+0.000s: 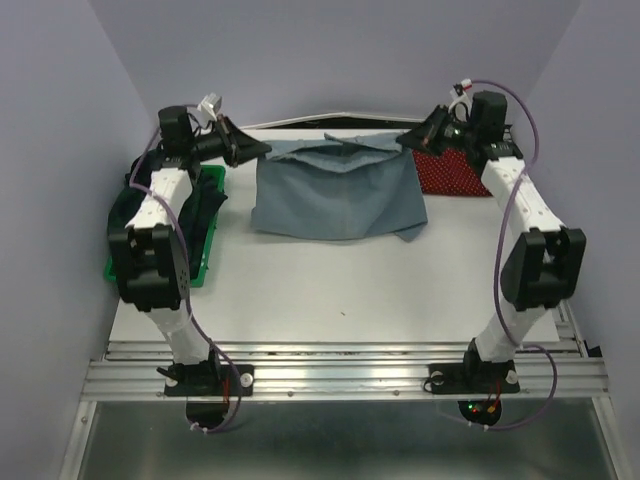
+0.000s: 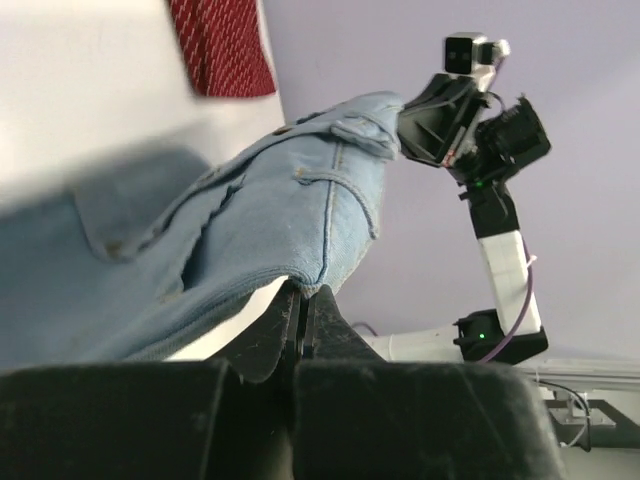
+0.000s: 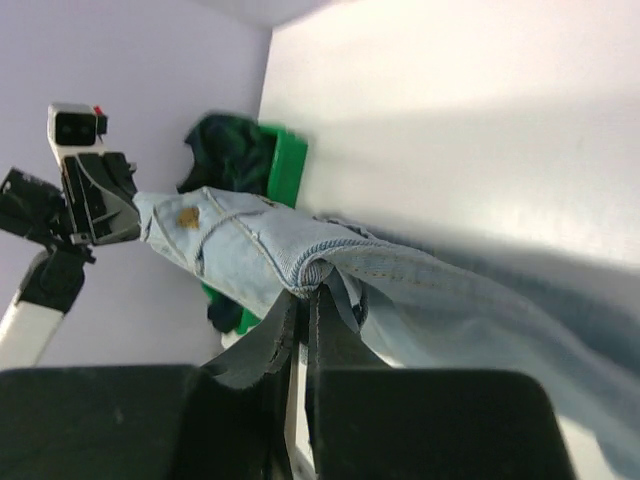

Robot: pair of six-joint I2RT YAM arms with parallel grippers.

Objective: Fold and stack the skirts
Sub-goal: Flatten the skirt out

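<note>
White table, denim shirt, lavender walls

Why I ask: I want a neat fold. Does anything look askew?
The denim shirt, pinched between the left gripper and the right gripper, sags in the middle, and one hem corner looks turned under. The dark green skirt bulges over the green bin rim.

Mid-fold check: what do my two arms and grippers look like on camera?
The left arm and right arm have white links, black joint housings and a looping purple cable each. The left gripper and right gripper are black with tapered fingers.
</note>
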